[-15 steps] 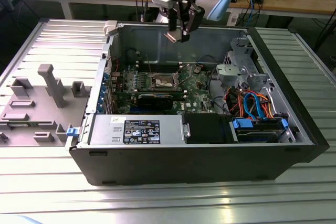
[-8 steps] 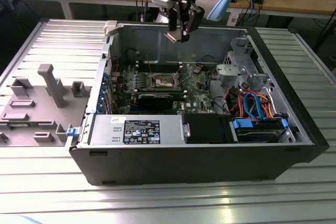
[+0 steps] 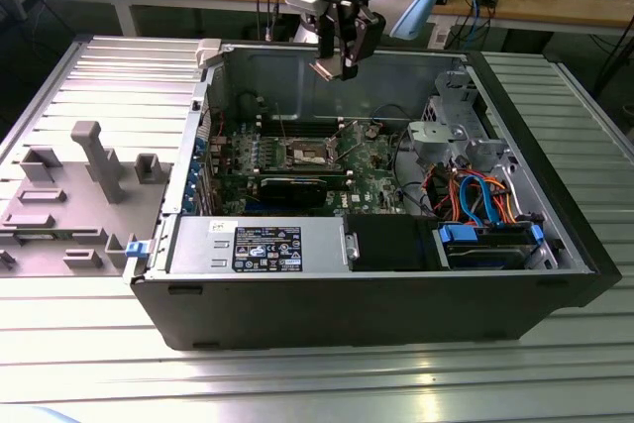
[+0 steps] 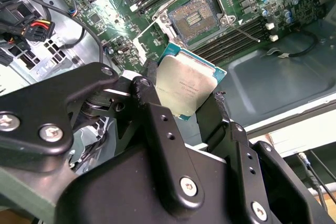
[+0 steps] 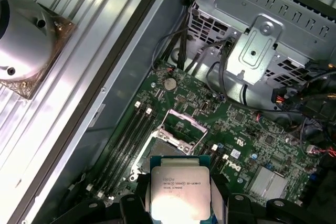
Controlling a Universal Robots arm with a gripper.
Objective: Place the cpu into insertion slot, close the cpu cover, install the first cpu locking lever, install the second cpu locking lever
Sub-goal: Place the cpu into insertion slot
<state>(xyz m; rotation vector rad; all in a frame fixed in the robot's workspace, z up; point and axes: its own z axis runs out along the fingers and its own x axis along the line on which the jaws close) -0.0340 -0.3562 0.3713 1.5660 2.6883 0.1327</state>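
Exterior view has the gripper (image 3: 338, 58) hanging over the open computer case (image 3: 396, 294), well above the green circuit board (image 3: 374, 173) on its floor. The jaws are pinching the chip (image 3: 327, 69). In both wrist views the black fingers (image 4: 148, 90) (image 5: 137, 188) press on opposite edges of the chip (image 4: 186, 85) (image 5: 180, 192), and its flat silver-grey top is showing. The socket (image 4: 197, 17) (image 5: 164, 153) lies on the board below and beyond the fingertips, well apart from the chip, its dark centre bare inside the silvery rim. In the first wrist view the cover (image 5: 182, 123) stands swung up off the socket, on the side farther from the jaws. Narrow memory slots (image 5: 126, 140) run alongside the socket.
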